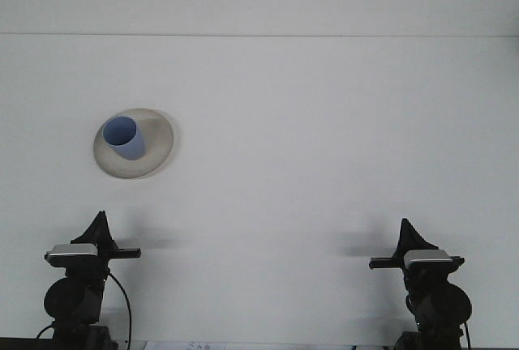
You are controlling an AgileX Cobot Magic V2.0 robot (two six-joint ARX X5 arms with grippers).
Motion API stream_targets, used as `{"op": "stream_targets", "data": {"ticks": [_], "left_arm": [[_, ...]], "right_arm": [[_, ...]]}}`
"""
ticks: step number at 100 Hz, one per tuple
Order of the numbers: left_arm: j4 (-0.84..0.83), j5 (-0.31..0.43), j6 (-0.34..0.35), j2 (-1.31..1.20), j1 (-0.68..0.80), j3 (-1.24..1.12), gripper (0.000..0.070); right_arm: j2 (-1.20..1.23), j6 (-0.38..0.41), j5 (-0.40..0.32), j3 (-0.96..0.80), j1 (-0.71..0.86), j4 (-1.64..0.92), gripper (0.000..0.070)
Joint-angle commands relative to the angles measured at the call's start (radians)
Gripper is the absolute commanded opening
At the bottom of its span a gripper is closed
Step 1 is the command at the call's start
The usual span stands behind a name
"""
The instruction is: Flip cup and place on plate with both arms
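On the white counter (308, 139), front view: plain and matte, bounded at the far edge by a pale wall. Left of centre, a cream plate (154, 160) carrying the blue cup (123, 137), upright, mouth open upward, set toward the plate's left side. Near bottom left, left gripper (99, 226) raised, tapering to a point, well apart from the plate. Near bottom right, right gripper (404, 232) likewise. Grip state of either: closed, empty.

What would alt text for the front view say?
A blue cup stands mouth-up on a pale round plate at the left of a white table. Both arms sit low at the near edge, left pincer and right pincer holding nothing.
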Motion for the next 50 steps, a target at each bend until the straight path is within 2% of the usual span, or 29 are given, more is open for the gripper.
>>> {"op": "stream_targets", "data": {"ticks": [1, 50], "left_arm": [[0.01, -0.004, 0.005, -0.002, 0.001, -0.019, 0.0013], [0.01, -0.004, 0.005, -0.002, 0.001, -0.019, 0.0013]], "right_arm": [[0.0, 0.013, 0.0, -0.002, -0.001, 0.013, 0.0006], [0.0, 0.013, 0.0, -0.002, -0.001, 0.013, 0.0005]]}}
